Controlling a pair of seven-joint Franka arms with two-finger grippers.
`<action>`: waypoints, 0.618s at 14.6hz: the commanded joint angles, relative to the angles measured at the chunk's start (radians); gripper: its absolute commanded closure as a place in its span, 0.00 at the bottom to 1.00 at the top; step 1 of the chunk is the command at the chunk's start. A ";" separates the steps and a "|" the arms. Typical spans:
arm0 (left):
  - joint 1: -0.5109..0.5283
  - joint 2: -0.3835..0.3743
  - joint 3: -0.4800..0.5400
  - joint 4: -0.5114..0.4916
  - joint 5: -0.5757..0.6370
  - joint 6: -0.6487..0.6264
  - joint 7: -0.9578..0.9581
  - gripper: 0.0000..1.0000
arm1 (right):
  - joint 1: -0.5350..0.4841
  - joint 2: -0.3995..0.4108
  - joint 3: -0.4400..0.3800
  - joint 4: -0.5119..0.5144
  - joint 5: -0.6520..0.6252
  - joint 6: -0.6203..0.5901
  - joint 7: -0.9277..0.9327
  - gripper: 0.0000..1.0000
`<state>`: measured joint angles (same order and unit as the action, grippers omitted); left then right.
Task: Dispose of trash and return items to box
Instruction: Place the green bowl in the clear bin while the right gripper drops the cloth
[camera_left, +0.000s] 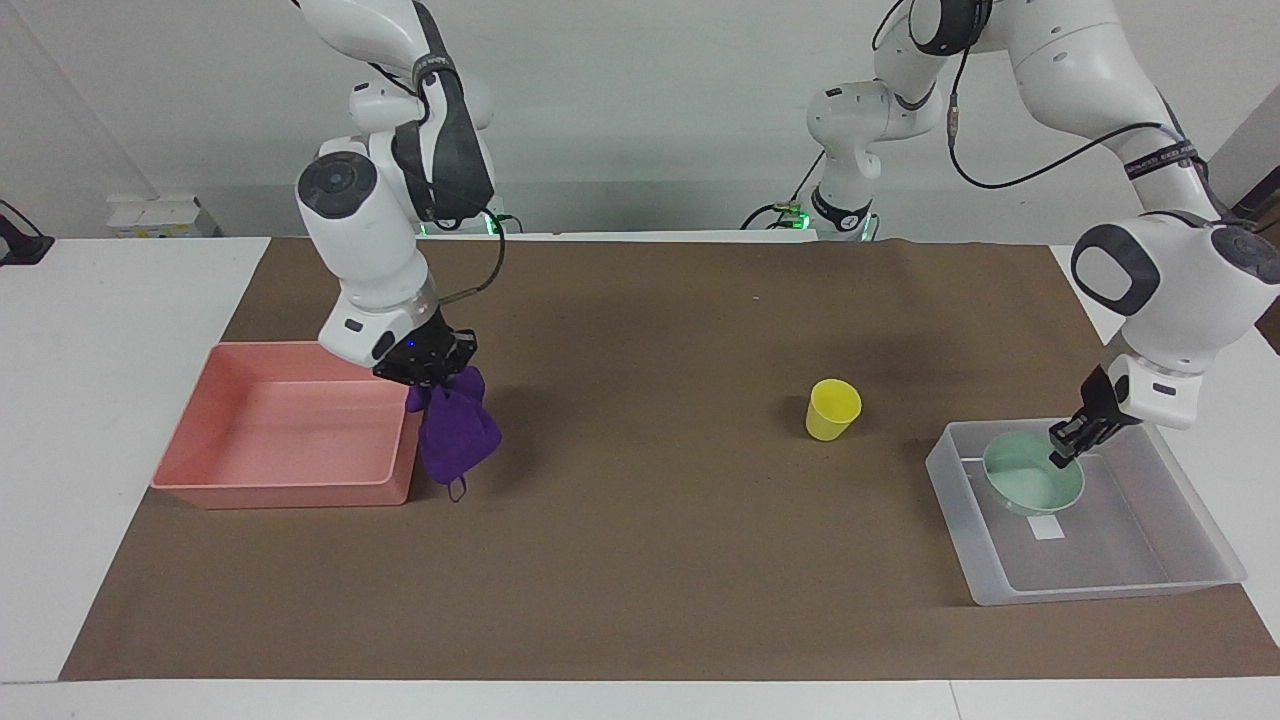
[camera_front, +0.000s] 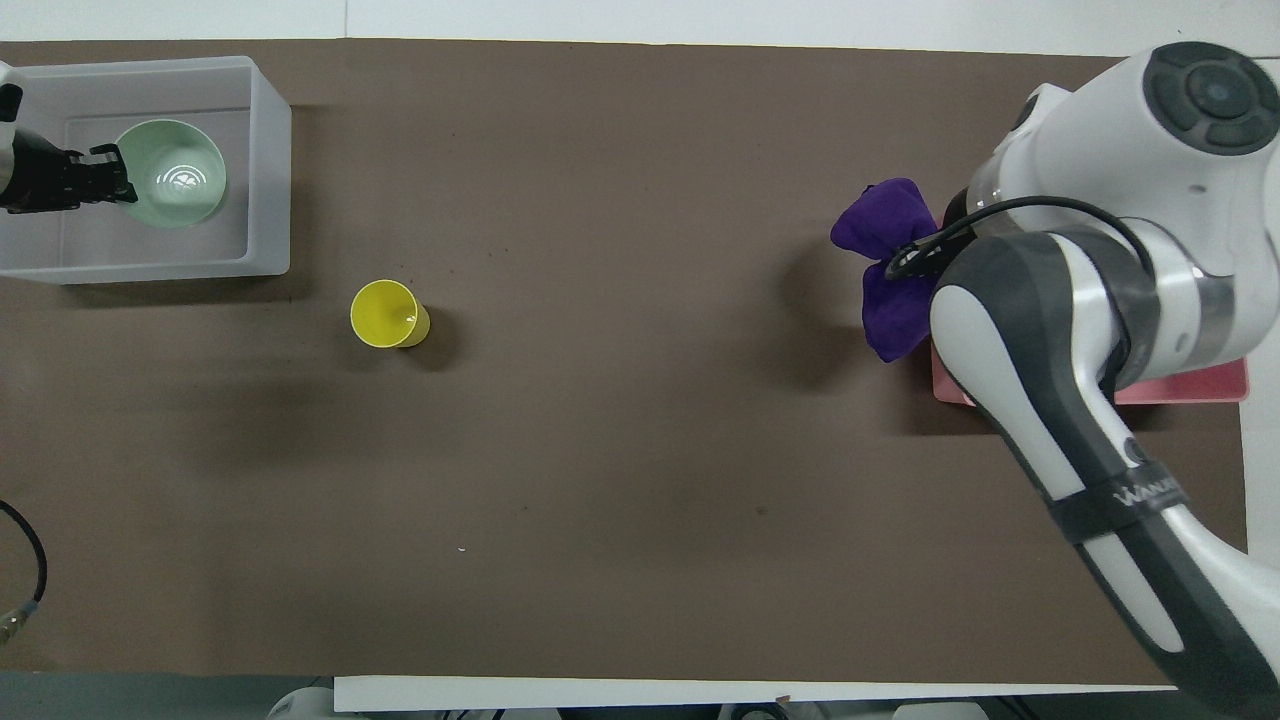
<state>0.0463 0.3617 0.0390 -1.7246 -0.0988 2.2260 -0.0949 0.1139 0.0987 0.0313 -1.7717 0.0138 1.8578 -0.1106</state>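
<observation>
My right gripper (camera_left: 436, 373) is shut on the deep-purple rag (camera_left: 456, 437), which hangs in the air just beside the pink bin's wall, clear of the mat. The rag also shows in the overhead view (camera_front: 889, 272). My left gripper (camera_left: 1063, 451) is shut on the rim of the mint-green bowl (camera_left: 1030, 482) and holds it inside the translucent box (camera_left: 1185, 565), low over its floor. The bowl (camera_front: 172, 186) and box (camera_front: 270, 150) show in the overhead view too. The yellow cup (camera_left: 832, 408) stands upright on the mat, nearer to the robots than the box.
The pink bin (camera_left: 290, 420) sits at the right arm's end of the mat, nothing in it; in the overhead view my right arm covers most of the pink bin (camera_front: 1190, 380). The box's white label (camera_left: 1046, 528) shows beside the bowl. A brown mat covers the table.
</observation>
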 joint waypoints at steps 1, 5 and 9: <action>-0.002 0.017 -0.002 -0.045 -0.018 0.032 0.012 1.00 | -0.068 -0.048 0.009 0.020 -0.009 -0.060 -0.036 1.00; -0.002 0.014 -0.002 -0.046 -0.016 0.049 0.027 0.28 | -0.183 -0.083 0.007 -0.066 -0.011 -0.054 -0.093 1.00; -0.052 -0.075 -0.008 0.092 -0.007 -0.168 0.009 0.02 | -0.238 -0.067 0.007 -0.188 -0.011 0.084 -0.126 1.00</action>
<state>0.0363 0.3572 0.0247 -1.6846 -0.0992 2.1882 -0.0877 -0.1040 0.0434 0.0283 -1.8751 0.0108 1.8622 -0.2161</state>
